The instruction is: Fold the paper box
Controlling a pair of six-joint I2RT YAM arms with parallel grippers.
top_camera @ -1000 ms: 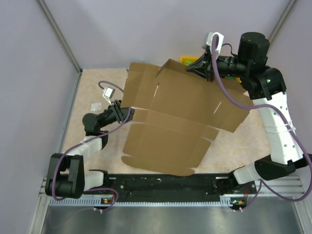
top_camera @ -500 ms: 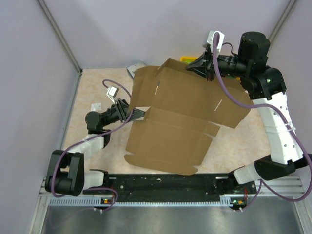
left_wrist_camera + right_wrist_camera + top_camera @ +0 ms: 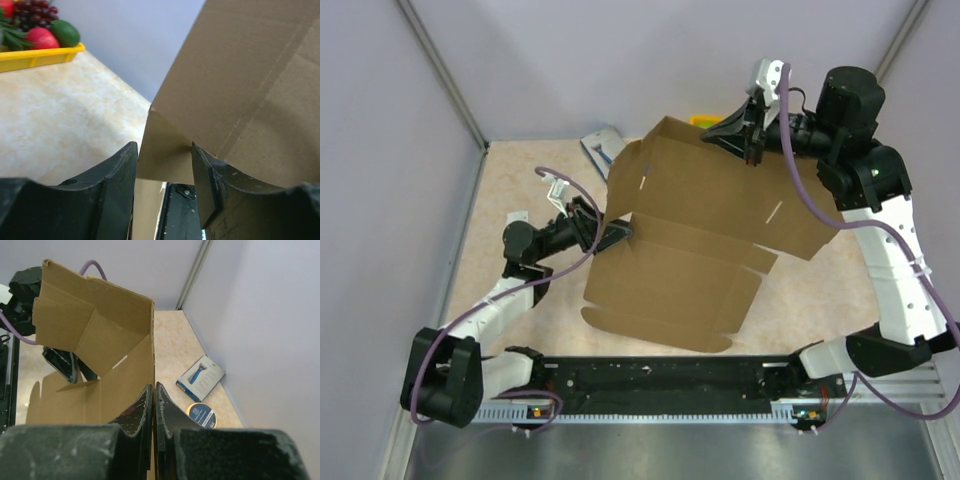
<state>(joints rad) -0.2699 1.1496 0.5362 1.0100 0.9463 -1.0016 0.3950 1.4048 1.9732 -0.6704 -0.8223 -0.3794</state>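
The paper box (image 3: pixel 700 250) is a large brown cardboard sheet with creases and flaps, held tilted above the table. My right gripper (image 3: pixel 747 138) is shut on its far top edge; in the right wrist view the panel's edge (image 3: pixel 152 340) runs straight down into the closed jaws (image 3: pixel 154 386). At the sheet's left edge, by a crease, is my left gripper (image 3: pixel 617 236). In the left wrist view it (image 3: pixel 164 152) stands open with a flap corner (image 3: pixel 170 160) of the box (image 3: pixel 250 90) between the fingers. The right finger (image 3: pixel 205 175) touches the cardboard.
A yellow tray (image 3: pixel 40 56) of plastic fruit stands at the back behind the sheet (image 3: pixel 705 122). A blue-grey packet (image 3: pixel 603 147) lies at the back left (image 3: pixel 201 377), with a round tin (image 3: pixel 201 415) beside it. A small white tag (image 3: pixel 516 217) lies left. Grey walls close three sides.
The sheet has swung right and its left flap has folded in, uncovering the packet at the back. My left gripper has moved right, onto the sheet's left edge. The right gripper keeps its hold.
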